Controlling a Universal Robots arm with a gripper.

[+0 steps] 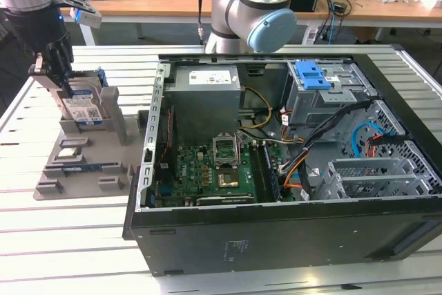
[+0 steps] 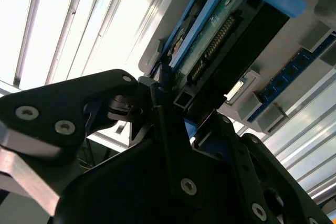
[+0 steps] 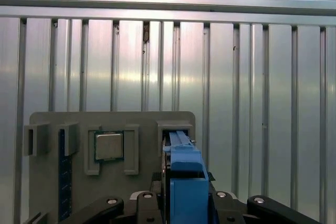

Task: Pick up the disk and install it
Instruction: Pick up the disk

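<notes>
The disk point(image 1: 84, 108) stands on edge in a slot of the grey parts holder point(image 1: 114, 170), at the exterior view's left. Its silver body carries a white-and-blue label, and a blue side bracket runs along it. My gripper point(image 1: 65, 88) comes down from above and is shut on the disk's upper part, while the disk still sits in its slot. In the first wrist view the blue bracket point(image 3: 184, 156) lies between the black fingers of the gripper point(image 3: 186, 195). The second wrist view shows the disk's connector end point(image 2: 220, 35) just beyond the gripper point(image 2: 178, 103).
An open computer case point(image 1: 276, 240) lies at the exterior view's right, with a motherboard point(image 1: 207, 170), cables and a grey drive cage with a blue latch point(image 1: 312, 74). The holder also carries a small silver chip point(image 3: 109, 146) and a blue strip point(image 1: 83, 168). The arm's base point(image 1: 242, 12) stands behind the case.
</notes>
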